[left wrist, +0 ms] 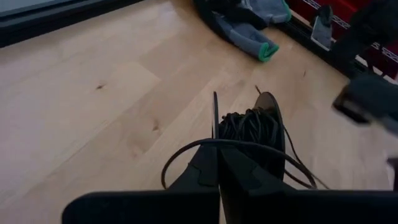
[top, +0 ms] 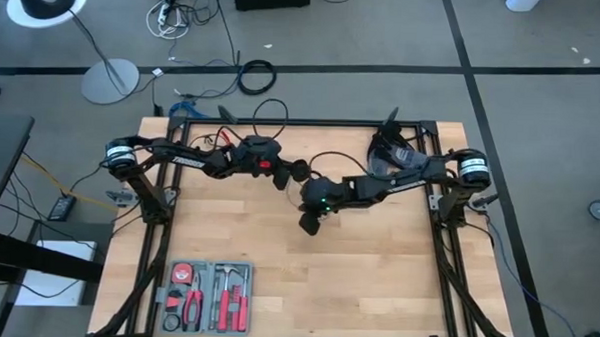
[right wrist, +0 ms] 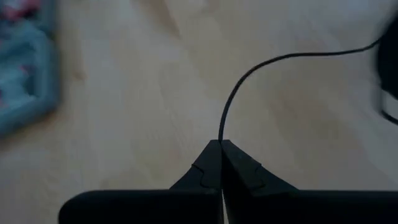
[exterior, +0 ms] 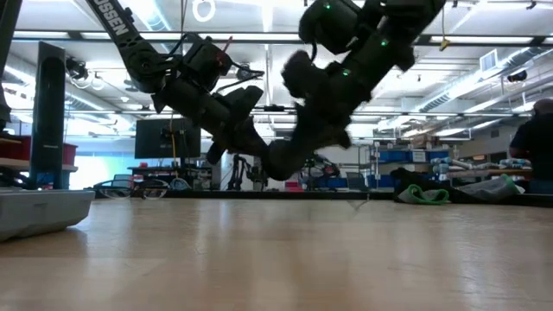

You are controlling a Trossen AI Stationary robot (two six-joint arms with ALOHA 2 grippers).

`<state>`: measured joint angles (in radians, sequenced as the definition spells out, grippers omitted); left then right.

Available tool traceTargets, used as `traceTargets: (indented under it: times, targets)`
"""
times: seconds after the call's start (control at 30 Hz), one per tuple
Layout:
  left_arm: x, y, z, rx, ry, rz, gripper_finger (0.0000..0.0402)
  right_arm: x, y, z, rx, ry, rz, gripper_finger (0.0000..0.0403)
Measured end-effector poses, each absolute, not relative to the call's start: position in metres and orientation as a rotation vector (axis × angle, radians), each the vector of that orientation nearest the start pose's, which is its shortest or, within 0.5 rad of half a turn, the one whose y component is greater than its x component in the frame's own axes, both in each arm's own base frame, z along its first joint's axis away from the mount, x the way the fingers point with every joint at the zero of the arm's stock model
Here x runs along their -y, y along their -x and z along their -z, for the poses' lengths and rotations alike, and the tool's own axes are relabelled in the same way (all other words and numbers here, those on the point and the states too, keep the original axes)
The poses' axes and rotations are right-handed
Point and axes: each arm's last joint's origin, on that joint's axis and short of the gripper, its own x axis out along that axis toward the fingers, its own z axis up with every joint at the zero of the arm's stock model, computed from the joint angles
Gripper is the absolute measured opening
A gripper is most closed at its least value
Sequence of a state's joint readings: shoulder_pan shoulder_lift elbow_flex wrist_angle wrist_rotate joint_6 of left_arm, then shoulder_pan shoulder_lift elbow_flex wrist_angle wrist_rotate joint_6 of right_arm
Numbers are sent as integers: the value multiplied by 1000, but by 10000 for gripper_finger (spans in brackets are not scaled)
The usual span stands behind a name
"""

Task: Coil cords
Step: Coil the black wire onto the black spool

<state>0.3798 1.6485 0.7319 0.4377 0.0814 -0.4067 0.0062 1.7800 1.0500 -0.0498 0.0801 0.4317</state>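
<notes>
Both arms are up over the middle of the wooden table (top: pixel 376 281), mid-coil. The left gripper (left wrist: pixel 217 146) has its fingers pressed together on the rim of a spool of cord, a bundle of thin black loops bunched just beyond its tips, with one loop sagging out beside the fingers. The right gripper (right wrist: pixel 221 146), just to the right and slightly nearer, is pinched shut on a single run of the same cord, which arcs away from its tips toward the left arm. My read is that this is the winding step: one claw anchors the bundle, the other feeds slack. Next calls for carrying that free strand round the bundle without yanking it loose. The tool tray (top: pixel 207 296) sits untouched at the near left corner. The cord's disc-shaped end can be made out just beyond the left gripper's tips.
</notes>
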Motion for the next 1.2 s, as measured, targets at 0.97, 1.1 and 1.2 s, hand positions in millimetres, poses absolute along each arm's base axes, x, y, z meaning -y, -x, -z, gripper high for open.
traceTargets:
  times: [0.97, 1.1, 1.2]
  targets:
    - [-125, -300, -169, -355, 513, -361, 0, -53, -292, -138, -1210, -420, 625, 0]
    - [-127, -301, -172, -309, 520, -353, 0, -54, -294, -138, -1235, -499, 565, 0]
    - [-130, -301, -175, -275, 533, -344, 0, -56, -296, -138, -1243, -535, 523, 0]
